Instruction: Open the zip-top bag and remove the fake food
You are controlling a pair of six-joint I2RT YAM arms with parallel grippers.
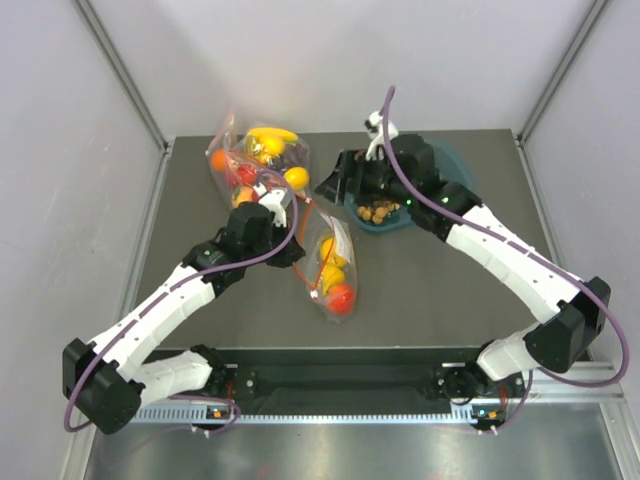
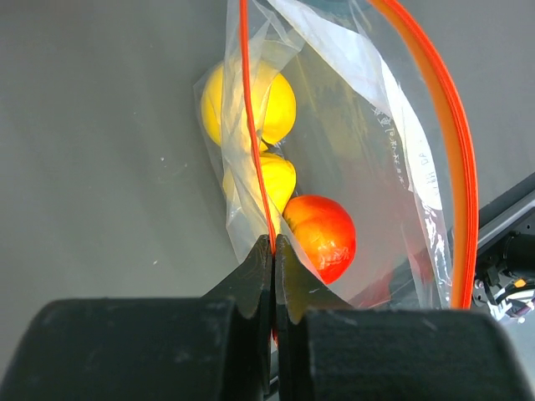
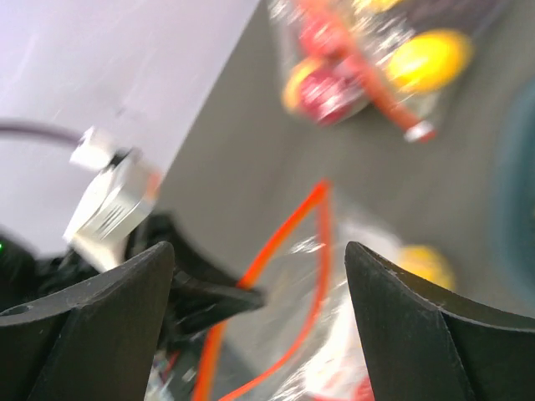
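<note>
The left tool [image 2: 273,251] pinches the zip-top bag [image 1: 330,262] by its orange strip, middle of the table [image 1: 420,300], mouth looks open. I'd say the right tool [image 3: 255,259], spread and empty on the far side, reaches in for the tomato [image 2: 322,236] next.

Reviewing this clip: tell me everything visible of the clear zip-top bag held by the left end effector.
The clear, crinkly plastic zip-top bag has a red-orange zip strip whose two sides stand parted in a loop, so its mouth is open. The left end effector, shut, pinches one side of that strip. Inside lie a yellow lemon, a yellow pear and a red tomato. Its lower end rests on the dark grey table.
</note>
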